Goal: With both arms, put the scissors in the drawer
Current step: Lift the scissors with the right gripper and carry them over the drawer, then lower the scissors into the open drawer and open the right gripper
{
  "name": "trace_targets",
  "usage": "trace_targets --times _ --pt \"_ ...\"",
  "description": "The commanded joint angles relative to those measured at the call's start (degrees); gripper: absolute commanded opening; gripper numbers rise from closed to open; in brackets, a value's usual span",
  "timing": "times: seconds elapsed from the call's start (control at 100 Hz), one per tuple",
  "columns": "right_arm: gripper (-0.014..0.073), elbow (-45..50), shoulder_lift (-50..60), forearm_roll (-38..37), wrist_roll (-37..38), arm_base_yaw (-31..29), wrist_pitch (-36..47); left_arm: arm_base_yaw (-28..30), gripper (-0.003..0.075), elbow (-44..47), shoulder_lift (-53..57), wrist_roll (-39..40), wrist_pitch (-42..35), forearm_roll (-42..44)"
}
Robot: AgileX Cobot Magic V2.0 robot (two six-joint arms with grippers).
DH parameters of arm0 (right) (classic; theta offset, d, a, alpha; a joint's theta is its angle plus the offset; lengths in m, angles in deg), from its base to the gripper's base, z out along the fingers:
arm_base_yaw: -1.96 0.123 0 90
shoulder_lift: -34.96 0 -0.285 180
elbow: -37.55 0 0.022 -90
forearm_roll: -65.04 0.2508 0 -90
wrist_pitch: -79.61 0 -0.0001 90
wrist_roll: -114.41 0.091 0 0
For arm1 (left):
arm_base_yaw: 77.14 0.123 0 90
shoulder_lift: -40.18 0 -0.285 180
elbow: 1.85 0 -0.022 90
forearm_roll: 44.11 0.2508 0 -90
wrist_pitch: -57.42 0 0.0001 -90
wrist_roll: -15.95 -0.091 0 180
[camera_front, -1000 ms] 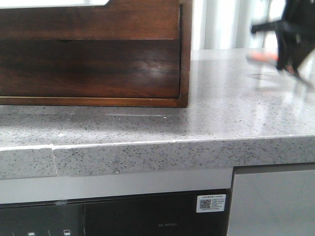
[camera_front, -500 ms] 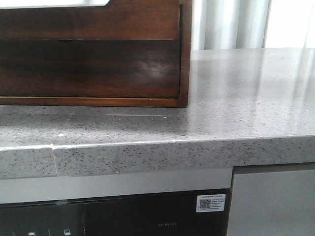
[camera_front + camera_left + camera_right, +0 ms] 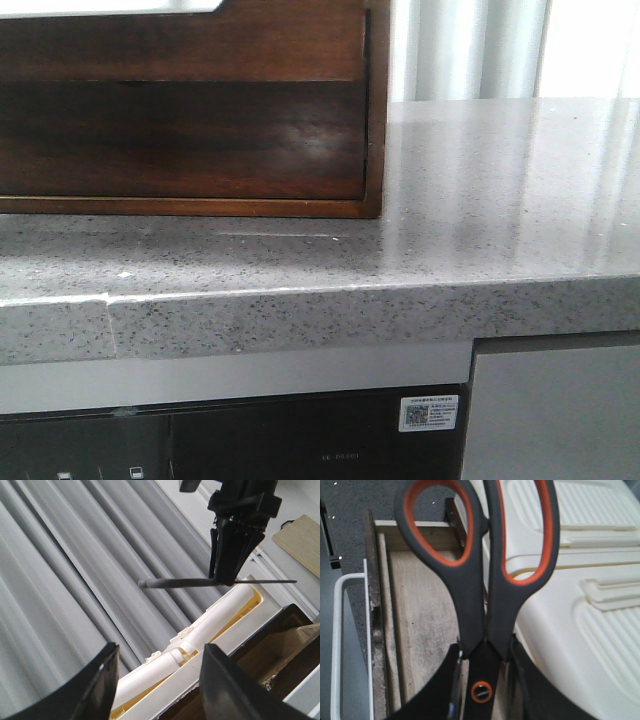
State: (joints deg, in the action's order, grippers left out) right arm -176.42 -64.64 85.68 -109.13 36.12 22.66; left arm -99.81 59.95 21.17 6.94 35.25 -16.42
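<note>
My right gripper is shut on the scissors, gripping them near the orange-ringed pivot. The grey handles with orange lining point away from it. They hang over the pale wooden inside of the open drawer. In the left wrist view the scissors show edge-on as a thin grey line, held high in the right gripper. My left gripper is open and empty, away from the scissors. The front view shows the drawer's glossy reddish-brown front and no gripper.
A white moulded plastic lid lies beside the drawer opening; it also shows in the left wrist view. The dark wooden cabinet stands on the grey speckled counter. A white handle is fixed to the drawer's front.
A few seconds ago the right gripper with the scissors showed at the far right of the front view. It has since moved out of that view. The cabinet has not moved.
</note>
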Motion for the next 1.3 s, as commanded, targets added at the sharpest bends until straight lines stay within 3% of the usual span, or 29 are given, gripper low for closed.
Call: trace_targets --times 0.0,0.39,0.46,0.58,0.62,0.67,0.88,0.95,1.08,1.19,1.29 --pt "-0.0074 -1.9 0.6 1.1 -1.4 1.0 3.0 0.1 0.0348 -1.8 -0.6 0.6 -3.1 -1.5" --pt "-0.0055 -1.9 -4.4 1.1 -1.9 2.3 1.6 0.1 0.0348 -1.8 -0.6 0.6 -3.1 -1.5" --pt "0.0045 -1.9 -4.8 1.1 -1.9 2.3 1.6 0.1 0.0348 -1.8 -0.6 0.6 -3.1 -1.5" --pt "0.0404 -1.9 -5.1 1.1 -1.9 2.3 1.9 0.1 0.0348 -1.8 -0.6 0.6 -3.1 -1.5" --pt "0.0488 -1.9 -5.1 1.0 -1.9 2.3 2.1 0.1 0.0348 -1.8 -0.6 0.6 -3.1 -1.5" --pt "0.0521 -1.9 -5.1 1.0 -1.9 2.3 2.4 0.1 0.0348 -1.8 -0.6 0.6 -3.1 -1.5" --pt "0.0427 -3.4 -4.5 1.1 -1.9 2.3 0.6 0.1 0.0348 -2.0 -0.6 0.6 -3.0 -1.5" --pt "0.0346 -3.9 -3.5 1.1 -1.7 2.3 -0.3 0.1 0.0348 -2.0 -0.5 0.6 -3.0 -1.5" --pt "0.0112 -4.3 -0.6 1.1 -0.7 2.3 -1.1 0.1 0.034 -2.0 0.9 0.6 -2.4 -1.5" --pt "-0.0076 -4.3 2.2 1.1 -0.7 2.3 -1.2 0.1 0.0251 -2.1 3.6 1.2 0.9 -2.7" --pt "-0.006 -4.3 4.7 1.1 0.7 2.3 -1.2 0.1 0.0114 -2.1 6.7 4.0 5.2 -2.7"
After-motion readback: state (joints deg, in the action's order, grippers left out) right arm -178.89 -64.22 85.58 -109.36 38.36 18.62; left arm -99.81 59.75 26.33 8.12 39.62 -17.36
